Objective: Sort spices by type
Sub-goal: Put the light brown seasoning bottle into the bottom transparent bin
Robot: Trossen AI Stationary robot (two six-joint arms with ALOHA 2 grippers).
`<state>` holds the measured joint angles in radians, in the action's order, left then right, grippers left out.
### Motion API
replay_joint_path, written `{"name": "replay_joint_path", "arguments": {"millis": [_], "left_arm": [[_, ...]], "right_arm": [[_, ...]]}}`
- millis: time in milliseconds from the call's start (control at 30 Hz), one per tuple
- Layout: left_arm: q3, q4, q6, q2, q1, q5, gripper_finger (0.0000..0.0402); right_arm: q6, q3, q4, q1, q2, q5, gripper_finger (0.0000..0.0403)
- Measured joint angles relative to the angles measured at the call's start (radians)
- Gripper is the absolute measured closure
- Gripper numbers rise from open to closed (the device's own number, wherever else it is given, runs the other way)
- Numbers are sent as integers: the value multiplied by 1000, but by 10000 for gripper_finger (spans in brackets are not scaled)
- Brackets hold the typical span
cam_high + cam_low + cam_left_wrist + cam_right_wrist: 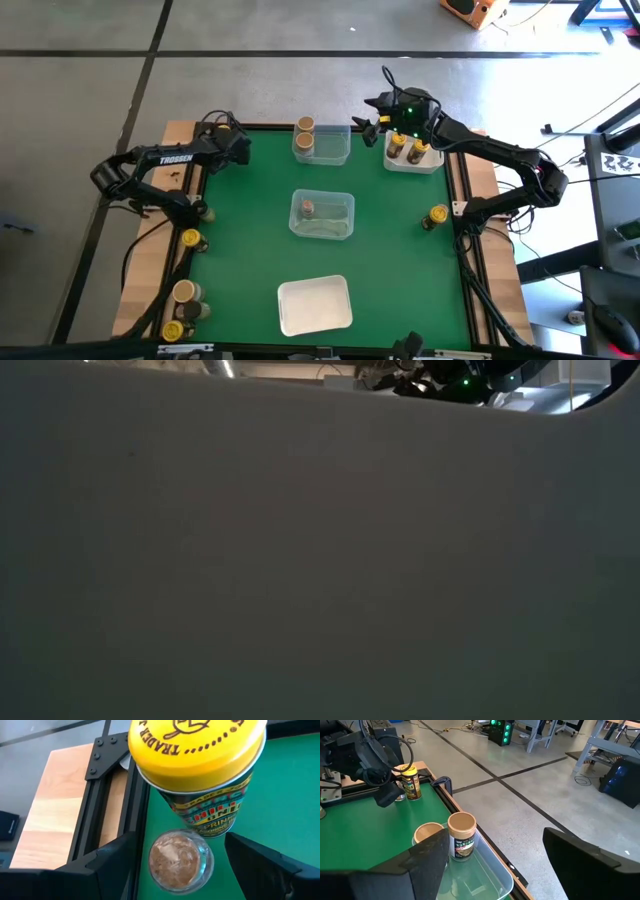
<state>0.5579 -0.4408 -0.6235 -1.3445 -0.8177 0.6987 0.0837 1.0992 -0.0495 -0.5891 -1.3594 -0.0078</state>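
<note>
Jars sit in groups so like goes with like; two tan-top jars point(304, 133) share a clear tray point(333, 146) at the bench's far edge; left pincer point(182, 865), fingers apart, hovers over a small glass jar point(181, 860) beside a yellow-lid jar point(200, 765); right pincer point(492, 865), apart too, holds nothing.

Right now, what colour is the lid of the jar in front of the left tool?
Bright yellow lid with dark lettering, clearest in the left wrist view.

The high view looks down at a slant on the whole counter point(250, 200). The low view is almost wholly blocked by a pale surface close in front. The left wrist view looks steeply down, very near a yellow-lidded jar point(197, 765); the right wrist view, looking across, shares that jar point(410, 782).
</note>
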Motion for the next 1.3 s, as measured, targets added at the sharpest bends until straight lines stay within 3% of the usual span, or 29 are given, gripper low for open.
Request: {"name": "replay_joint_path", "arguments": {"millis": [167, 367, 600, 800, 1300], "left_arm": [[0, -3, 5, 0, -1, -4, 112], [-1, -2, 2, 0, -18, -60, 167], [-20, 30, 2, 4, -19, -49, 221], [-9, 5, 24, 6, 33, -41, 219], [121, -41, 54, 147, 336, -218, 220]], "right_arm": [[0, 0, 0, 0, 0, 0, 84], [0, 0, 0, 0, 0, 0, 84], [0, 0, 0, 0, 0, 0, 84], [0, 0, 0, 0, 0, 0, 84], [1, 0, 0, 0, 0, 0, 84]]}}
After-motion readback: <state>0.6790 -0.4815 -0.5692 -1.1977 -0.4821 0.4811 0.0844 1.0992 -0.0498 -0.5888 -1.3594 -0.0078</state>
